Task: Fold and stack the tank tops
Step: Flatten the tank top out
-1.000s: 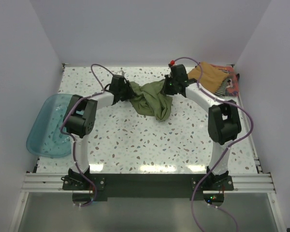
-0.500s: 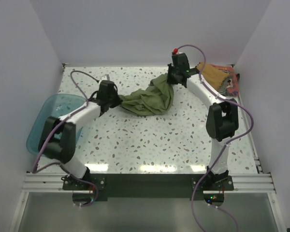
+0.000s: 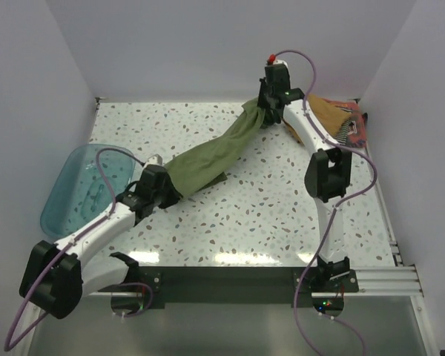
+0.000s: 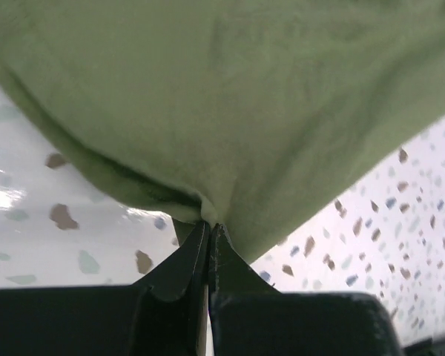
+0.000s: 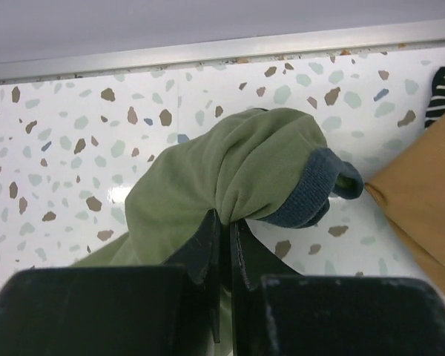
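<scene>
On the left gripper (image 4: pixel 208 222), the jaws are seen pressed together with a fold of the olive green tank top (image 3: pixel 208 159) pinched between them, low over the near-left part of the desk (image 3: pixel 245 215). On the right gripper (image 5: pixel 224 222), the jaws are likewise closed on a bunched end of the same garment, where a dark blue-grey hem is shown, close to the far edge. Between the 2 grippers the cloth is drawn out in a long diagonal band. In the far-right corner, just beside the right arm, the tan-brown tank top (image 3: pixel 328 115) is piled with the striped tank top (image 3: pixel 344 132) and the reddish tank top (image 3: pixel 360 127). A translucent teal tub (image 3: pixel 81 193) is set at the desk's left edge. The speckled white desk is enclosed by plain pale walls (image 3: pixel 208 44).
</scene>
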### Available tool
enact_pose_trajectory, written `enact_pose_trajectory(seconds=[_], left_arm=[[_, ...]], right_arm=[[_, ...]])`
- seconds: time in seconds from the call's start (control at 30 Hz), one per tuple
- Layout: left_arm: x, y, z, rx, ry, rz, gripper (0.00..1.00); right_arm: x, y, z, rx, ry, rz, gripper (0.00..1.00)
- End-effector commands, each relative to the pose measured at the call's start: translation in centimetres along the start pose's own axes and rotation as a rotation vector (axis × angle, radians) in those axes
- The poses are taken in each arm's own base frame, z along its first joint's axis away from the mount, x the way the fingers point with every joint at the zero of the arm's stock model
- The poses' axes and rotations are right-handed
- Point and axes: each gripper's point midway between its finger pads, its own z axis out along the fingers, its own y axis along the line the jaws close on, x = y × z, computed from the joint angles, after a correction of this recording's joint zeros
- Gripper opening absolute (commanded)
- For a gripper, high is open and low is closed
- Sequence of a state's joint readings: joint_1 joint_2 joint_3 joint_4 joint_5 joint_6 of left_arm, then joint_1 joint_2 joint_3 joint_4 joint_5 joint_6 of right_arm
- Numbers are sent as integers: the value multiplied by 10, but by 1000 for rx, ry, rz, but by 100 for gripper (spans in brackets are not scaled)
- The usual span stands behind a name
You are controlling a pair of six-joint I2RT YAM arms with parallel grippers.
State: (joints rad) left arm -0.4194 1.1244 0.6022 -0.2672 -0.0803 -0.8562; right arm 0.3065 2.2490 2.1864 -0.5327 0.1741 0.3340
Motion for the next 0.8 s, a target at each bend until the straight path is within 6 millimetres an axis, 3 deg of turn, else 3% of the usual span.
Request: enact_pose_trajectory(seconds=[0.0,0.03,0.07,0.1,0.17,0.2,0.23,0.3,0.37,0.4,0.5,0.53,0.57,0.6,0.63,0.67,0.7,0.73,0.77], left_arm=[[12,-39,-22,146,31,18,0],[9,-46,-27,161,24,23,0],[7,-51,-32,172,17,29,0],[6,-55,-36,179,12,40,0],[-5,-68,-43,221,-16,51,0],[-6,-69,-43,218,-14,76,0],[-14,-74,-45,216,-24,85,0],[-14,-69,-38,162,-8,111,0],[-27,-70,-36,126,-43,119,14],[-33,-67,-35,98,-57,136,29],[-45,-71,-34,66,-68,183,41],[-51,-74,-34,60,-75,190,41],[-53,-72,-35,51,-76,194,41],[-57,-70,-35,46,-80,189,37],[-57,-68,-33,47,-78,185,34],[-58,-67,-32,53,-77,182,31],[-60,-66,-31,61,-74,167,28],[-59,-66,-28,63,-65,168,27],[-60,-66,-27,61,-63,173,26]], right_arm=[[-43,5,-3,-7,-108,-6,0],[-42,7,2,-11,-109,-3,0],[-55,10,-1,-21,-145,6,0],[-58,11,-1,-26,-158,10,5],[-66,15,-2,-44,-184,12,21],[-65,16,-2,-50,-177,10,36],[-64,17,-3,-52,-170,7,41],[-61,19,-11,-74,-149,2,58],[-57,17,-28,-80,-131,7,69],[-53,17,-35,-86,-120,4,74],[-42,16,-72,-118,-78,20,73],[-33,23,-80,-173,-49,19,68],[-2,18,-77,-173,22,21,63],[-6,26,-105,-233,9,25,52],[9,28,-111,-256,37,28,47],[54,32,-114,-297,118,24,45],[57,36,-136,-328,95,18,42],[72,37,-145,-337,104,5,40],[117,38,-146,-335,166,-20,38]])
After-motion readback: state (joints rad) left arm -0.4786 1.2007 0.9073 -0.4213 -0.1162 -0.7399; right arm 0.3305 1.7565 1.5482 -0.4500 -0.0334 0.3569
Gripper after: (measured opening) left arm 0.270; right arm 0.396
